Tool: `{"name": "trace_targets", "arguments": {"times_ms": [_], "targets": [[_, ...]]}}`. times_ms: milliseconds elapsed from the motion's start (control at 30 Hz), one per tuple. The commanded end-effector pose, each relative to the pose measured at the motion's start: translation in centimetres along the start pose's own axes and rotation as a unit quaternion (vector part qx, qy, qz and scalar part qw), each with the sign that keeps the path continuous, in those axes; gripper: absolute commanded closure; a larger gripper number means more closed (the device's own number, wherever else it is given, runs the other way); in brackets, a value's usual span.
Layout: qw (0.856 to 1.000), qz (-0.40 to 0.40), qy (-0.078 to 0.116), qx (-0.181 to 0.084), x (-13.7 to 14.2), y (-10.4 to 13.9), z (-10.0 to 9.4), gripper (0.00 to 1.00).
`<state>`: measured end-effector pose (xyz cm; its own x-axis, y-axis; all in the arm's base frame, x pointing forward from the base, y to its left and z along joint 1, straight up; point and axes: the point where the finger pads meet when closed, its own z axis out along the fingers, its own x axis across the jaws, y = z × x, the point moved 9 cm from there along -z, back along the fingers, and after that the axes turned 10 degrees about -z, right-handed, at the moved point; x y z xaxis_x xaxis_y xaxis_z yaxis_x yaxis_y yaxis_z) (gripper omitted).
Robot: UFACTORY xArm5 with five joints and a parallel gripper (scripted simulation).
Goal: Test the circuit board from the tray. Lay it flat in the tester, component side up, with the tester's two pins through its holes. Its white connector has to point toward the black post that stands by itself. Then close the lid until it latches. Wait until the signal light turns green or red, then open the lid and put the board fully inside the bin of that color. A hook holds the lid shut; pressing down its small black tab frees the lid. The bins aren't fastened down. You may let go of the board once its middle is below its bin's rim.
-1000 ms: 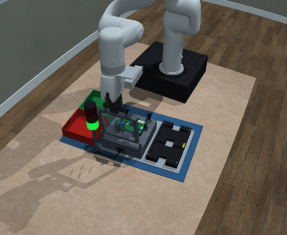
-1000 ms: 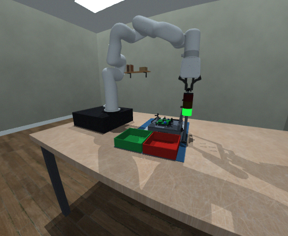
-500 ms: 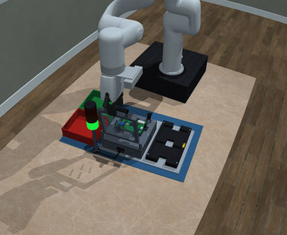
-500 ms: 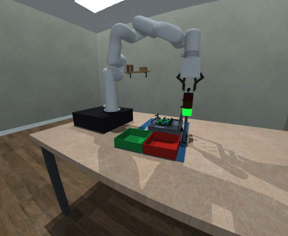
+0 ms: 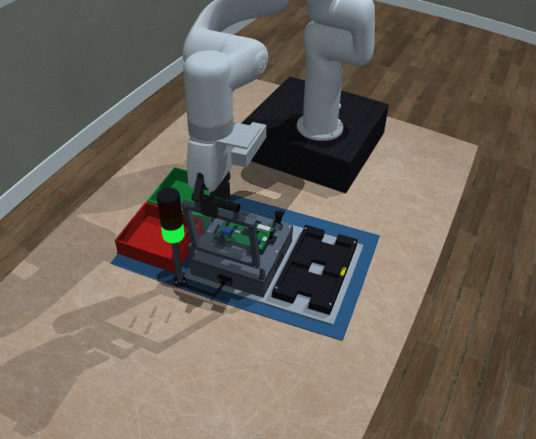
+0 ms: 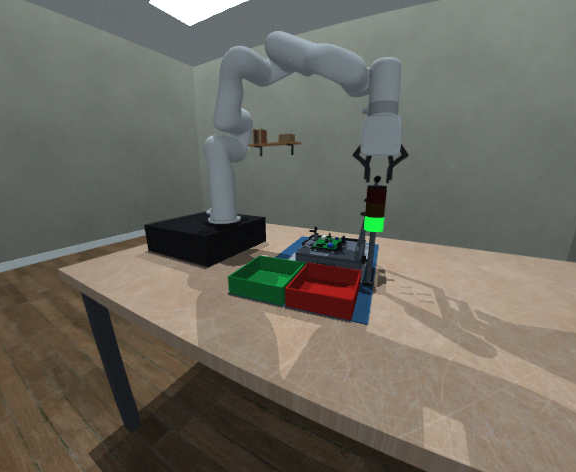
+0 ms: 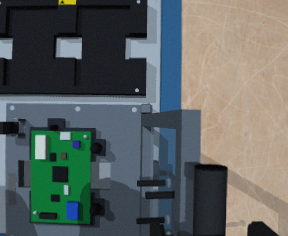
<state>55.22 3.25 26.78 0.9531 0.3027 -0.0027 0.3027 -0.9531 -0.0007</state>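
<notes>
The green circuit board [image 5: 235, 238] [image 6: 327, 244] [image 7: 79, 165] lies flat in the grey tester [image 5: 202, 270] [image 7: 122, 160], components up. Its large white connector [image 7: 40, 146] is at the end near a single black post [image 7: 56, 123]. The lid [image 7: 188, 135] stands open, upright. My gripper [image 5: 210, 200] [image 6: 378, 179] is partly open, its fingers on either side of the lid's black handle [image 5: 228, 206] [image 7: 210, 200], with gaps visible in the exterior view. The signal light [image 5: 172, 234] [image 6: 374, 224] glows green. The green bin [image 6: 265, 279] and red bin [image 5: 150, 235] [image 6: 324, 289] are empty.
The black tray [image 5: 301, 278] [image 7: 37, 55] beside the tester holds no board. The black latch hook [image 5: 278, 216] [image 7: 4, 127] stands at the tester's edge opposite the lid. The signal light's pole [image 5: 176, 261] stands near the red bin and the lid's hinge side.
</notes>
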Motion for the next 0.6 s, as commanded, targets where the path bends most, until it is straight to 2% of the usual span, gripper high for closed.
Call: {"name": "trace_targets", "arguments": {"times_ms": [0,333,567], "targets": [[1.000,0.000,0.002,-0.001,0.1,0.0,-0.2,0.48],[1.000,0.000,0.002,-0.001,0.1,0.0,-0.5,0.48],[1.000,0.000,0.002,-0.001,0.1,0.0,-2.3,0.48]]}}
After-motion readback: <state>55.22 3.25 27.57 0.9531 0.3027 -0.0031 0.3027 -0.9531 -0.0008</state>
